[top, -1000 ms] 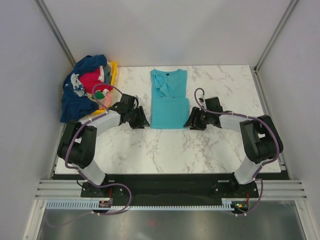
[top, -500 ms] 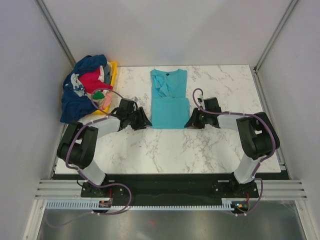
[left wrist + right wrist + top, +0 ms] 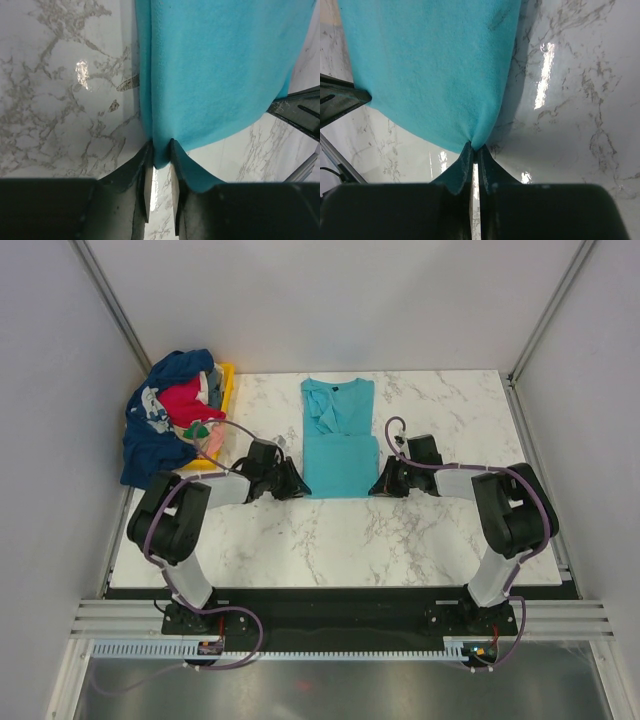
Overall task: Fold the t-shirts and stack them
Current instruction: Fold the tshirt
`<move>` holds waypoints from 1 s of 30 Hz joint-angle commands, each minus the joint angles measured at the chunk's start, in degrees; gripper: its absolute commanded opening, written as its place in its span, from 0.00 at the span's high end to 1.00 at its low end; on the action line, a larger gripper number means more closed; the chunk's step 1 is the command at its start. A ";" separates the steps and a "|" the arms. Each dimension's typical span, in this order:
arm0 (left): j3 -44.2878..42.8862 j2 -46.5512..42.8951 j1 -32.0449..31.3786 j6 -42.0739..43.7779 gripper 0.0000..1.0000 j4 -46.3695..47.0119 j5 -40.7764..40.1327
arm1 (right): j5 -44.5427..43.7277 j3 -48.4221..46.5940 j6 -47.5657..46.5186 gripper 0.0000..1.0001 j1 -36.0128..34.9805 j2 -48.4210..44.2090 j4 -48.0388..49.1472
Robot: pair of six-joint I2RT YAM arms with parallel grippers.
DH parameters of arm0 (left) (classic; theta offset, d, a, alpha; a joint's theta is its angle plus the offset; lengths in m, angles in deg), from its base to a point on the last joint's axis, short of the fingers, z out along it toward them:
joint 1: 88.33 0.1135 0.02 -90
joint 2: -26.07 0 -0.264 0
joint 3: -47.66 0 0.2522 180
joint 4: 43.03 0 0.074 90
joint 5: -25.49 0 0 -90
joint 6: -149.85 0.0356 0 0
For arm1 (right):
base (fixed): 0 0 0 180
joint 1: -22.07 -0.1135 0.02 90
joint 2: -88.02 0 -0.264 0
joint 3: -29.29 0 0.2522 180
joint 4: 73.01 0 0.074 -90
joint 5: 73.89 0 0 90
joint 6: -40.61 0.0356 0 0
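**A:** What do we have on the bench [image 3: 420, 530]?

**B:** The largest thing we see is the turquoise t-shirt [image 3: 338, 440]. It is folded into a long strip and lies flat on the marble, with its collar at the far end and its hem towards the arms. Some cloth is rumpled on top near the collar.

**A:** And the other t-shirts?

**B:** They are in a heap [image 3: 170, 415] well to the left of the turquoise t-shirt. We can make out a navy shirt [image 3: 150, 445] with white print hanging over the side and a red shirt [image 3: 180, 400] on top. The heap covers most of a yellow tray [image 3: 228, 385], so only part of the tray shows.

**A:** Where are the hands?

**B:** Both are low on the bench at the near hem of the turquoise t-shirt. The left hand [image 3: 160, 152] is at the near left corner. Its fingers are drawn almost together, and the corner of the cloth fills the slim gap between them. The right hand [image 3: 474, 150] is at the near right corner. Its fingers are pressed tight on the tip of the cloth, which puckers there.

**A:** Are the corners off the bench?

**B:** We cannot tell.
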 commanded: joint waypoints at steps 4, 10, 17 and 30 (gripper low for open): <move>-0.66 2.50 -0.92 -0.88 0.93 1.62 1.03 | -0.06 -0.01 -1.80 1.00 -0.03 1.39 0.20; 1.01 -4.79 -2.76 -0.53 0.98 -2.85 -0.89 | -0.33 3.59 -1.89 1.00 -0.03 -4.75 -1.02; 5.48 -19.88 -12.24 -1.31 0.98 -12.33 -6.17 | -3.31 9.92 0.39 1.00 -0.03 -22.21 -10.94; 7.70 -42.32 -27.90 -12.48 0.98 -31.68 -15.84 | -6.03 11.78 5.06 1.00 -2.05 -52.22 -35.03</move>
